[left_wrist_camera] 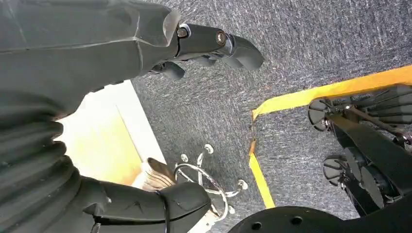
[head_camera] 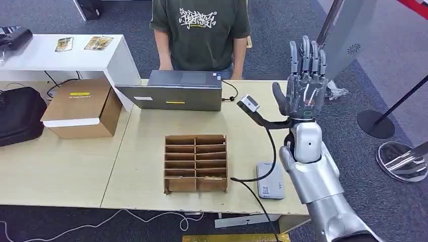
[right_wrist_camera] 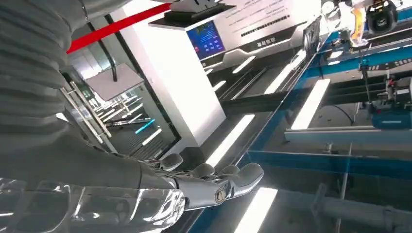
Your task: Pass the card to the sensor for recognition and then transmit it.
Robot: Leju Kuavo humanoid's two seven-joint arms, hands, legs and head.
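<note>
Raising right robot hand (head_camera: 304, 80) empty, fingers spread, well above sensor (head_camera: 270, 180) on table (head_camera: 136, 151).

The right hand (head_camera: 304, 83) stands raised above the table's (head_camera: 141, 166) right end, fingers straight and apart, holding nothing. Bare tabletop lies between the open-topped cardboard divider box (head_camera: 196, 162) and the laptop (head_camera: 174, 91) at the far edge. A black cable (head_camera: 270, 151) loops up over the grey card reader (head_camera: 270, 180) on the near right corner, crossing any path down to it. A cardboard box (head_camera: 82, 107) blocks the left side. A person (head_camera: 201, 33) stands just behind the laptop.
</note>
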